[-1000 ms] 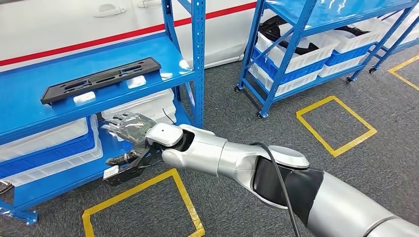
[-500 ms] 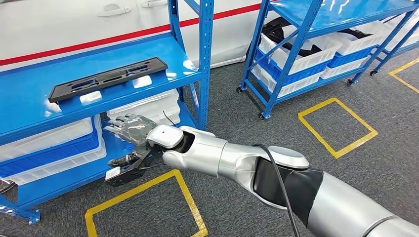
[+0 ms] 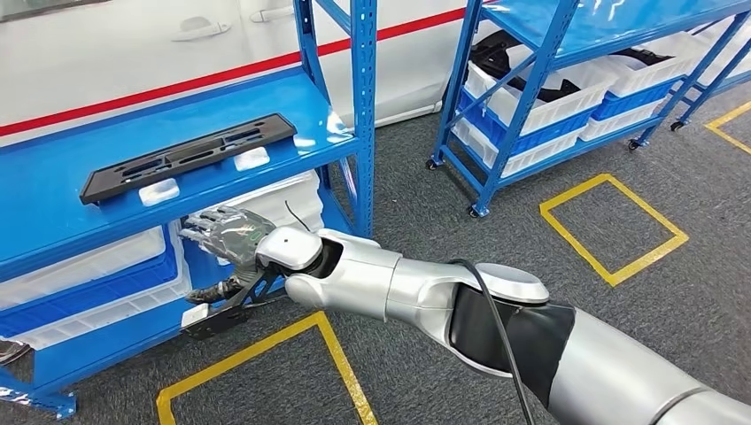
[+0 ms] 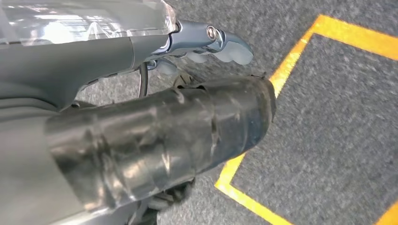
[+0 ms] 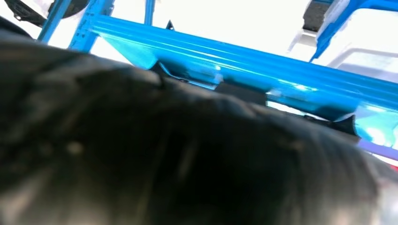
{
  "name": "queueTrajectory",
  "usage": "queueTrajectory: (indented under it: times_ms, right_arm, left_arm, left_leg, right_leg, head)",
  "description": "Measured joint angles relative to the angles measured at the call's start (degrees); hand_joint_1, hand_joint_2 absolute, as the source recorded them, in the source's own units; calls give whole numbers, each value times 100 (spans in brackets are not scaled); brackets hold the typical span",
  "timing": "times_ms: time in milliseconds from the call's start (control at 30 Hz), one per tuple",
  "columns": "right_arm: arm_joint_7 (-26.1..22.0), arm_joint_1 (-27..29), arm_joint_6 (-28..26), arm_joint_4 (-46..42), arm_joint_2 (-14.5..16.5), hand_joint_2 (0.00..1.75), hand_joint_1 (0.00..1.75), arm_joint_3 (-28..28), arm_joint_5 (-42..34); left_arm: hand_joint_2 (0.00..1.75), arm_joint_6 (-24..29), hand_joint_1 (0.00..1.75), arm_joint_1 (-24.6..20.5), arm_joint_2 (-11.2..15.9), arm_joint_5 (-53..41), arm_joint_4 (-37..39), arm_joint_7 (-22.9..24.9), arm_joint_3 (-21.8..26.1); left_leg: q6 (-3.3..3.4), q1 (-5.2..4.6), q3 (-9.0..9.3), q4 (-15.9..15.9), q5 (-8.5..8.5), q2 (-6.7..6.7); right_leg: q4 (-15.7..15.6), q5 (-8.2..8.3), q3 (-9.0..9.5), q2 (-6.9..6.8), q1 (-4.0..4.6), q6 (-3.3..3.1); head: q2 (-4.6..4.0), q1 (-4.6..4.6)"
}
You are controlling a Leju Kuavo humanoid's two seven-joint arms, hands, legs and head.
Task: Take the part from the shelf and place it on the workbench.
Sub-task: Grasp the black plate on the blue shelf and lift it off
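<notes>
The part (image 3: 188,157) is a long flat black plate with slots, lying on the top board of the blue shelf (image 3: 53,190). Two small white reflections show by its near edge. My right arm reaches across from the lower right. My right hand (image 3: 223,234) hovers below that board, in front of the lower level, fingers spread and holding nothing. It is under the part and not touching it. The right wrist view looks up past the dark hand (image 5: 164,154) at the shelf's blue edge (image 5: 225,56). My left hand (image 4: 155,117) hangs over the floor, holding nothing.
White and blue bins (image 3: 97,274) fill the shelf's lower level behind my right hand. A blue upright post (image 3: 361,115) stands at the shelf's right end. A second blue rack with bins (image 3: 531,80) stands to the right. Yellow tape squares (image 3: 613,226) mark the grey carpet.
The whole view has shifted a little, so the camera has moved. My right hand stays spread under the shelf board, slightly further left.
</notes>
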Motion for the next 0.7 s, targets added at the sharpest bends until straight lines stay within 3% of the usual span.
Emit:
queueTrajectory:
  times_ms: [100, 167, 267, 300, 333, 367, 400, 467, 500, 533, 600, 667, 700]
  right_arm:
    - [25, 4, -5, 20, 12, 0, 0, 1, 0]
    - [44, -5, -10, 39, 15, 0, 0, 1, 0]
    - [50, 0, -18, 80, 15, 0, 0, 1, 0]
    - [51, 12, -21, 100, 15, 0, 0, 1, 0]
    - [52, 22, -24, 122, 15, 0, 0, 1, 0]
    - [54, 27, -30, 142, 15, 0, 0, 1, 0]
    - [55, 23, -37, 158, 15, 0, 0, 1, 0]
    - [55, -1, -51, 179, 15, 0, 0, 1, 0]
    - [56, -16, -58, 187, 16, 0, 0, 1, 0]
    - [58, -28, -64, 195, 16, 0, 0, 1, 0]
    - [66, -41, -74, 214, 18, 0, 0, 1, 0]
    - [69, -45, -82, 233, 22, 0, 0, 1, 0]
    - [68, -52, -85, 243, 26, 0, 0, 1, 2]
  left_arm:
    - [0, 3, 0, 4, -2, 0, 1, 15, -1]
    - [0, 8, 0, 5, 1, 0, 1, 16, -1]
    - [0, 10, 0, -4, 12, 0, 1, 16, -2]
    - [0, 10, 0, -3, 13, 0, 1, 16, -2]
    - [0, 10, 0, 0, 13, 0, 1, 17, -2]
    - [0, 10, 0, 4, 13, 0, 1, 18, -3]
    - [0, 10, 0, 6, 13, -1, 1, 20, -3]
    - [0, 8, 0, 5, -3, -4, 1, 28, -8]
    - [0, 7, 0, 1, -9, -6, 1, 33, -12]
    - [0, 6, 0, -2, -14, -8, 1, 38, -17]
    - [0, 6, 0, -7, -9, -9, 1, 46, -26]
    - [0, 8, 0, -5, -3, -9, 1, 51, -30]
    - [0, 9, 0, -6, 0, -9, 1, 55, -31]
  left_leg:
    - [133, -22, 26, -30, -55, -19]
    - [210, -14, 70, -53, -72, -19]
    - [289, -28, 124, -65, -117, -17]
    - [303, -41, 138, -65, -135, -19]
    - [312, -56, 158, -64, -154, -22]
    - [316, -73, 188, -64, -176, -26]
    - [318, -93, 228, -65, -201, -32]
    - [312, -119, 299, -75, -252, -38]
    - [299, -118, 315, -81, -270, -37]
    - [277, -109, 321, -91, -280, -33]
    - [219, -105, 352, -133, -290, -20]
    - [168, -112, 378, -79, -359, -9]
    - [140, -113, 304, 104, -452, -7]
  right_leg:
    - [15, -41, -8, 2, 16, 68]
    - [185, -150, -70, -3, -4, 114]
    - [1180, -534, -612, -7, -17, 155]
    - [1492, -598, -820, -7, -17, 152]
    - [1626, -558, -948, -7, -12, 136]
    - [1547, -410, -970, -6, 0, 104]
    - [1255, -169, -883, -5, 21, 50]
    - [494, 241, -580, -6, 87, -109]
    - [220, 326, -454, -9, 121, -173]
    - [87, 325, -390, -10, 149, -217]
    - [-19, 294, -322, -4, 162, -242]
    - [-179, 314, -182, -9, 113, -236]
    - [-259, 322, -101, -15, 81, -228]
  head:
    - [1, -1]
    - [1, 1]
    - [0, 1]
    - [0, 1]
    - [0, 1]
    - [0, 1]
    - [0, 1]
    - [0, -5]
    - [0, -5]
    - [0, -5]
    - [0, 1]
    - [1, -1]
    - [1, -3]
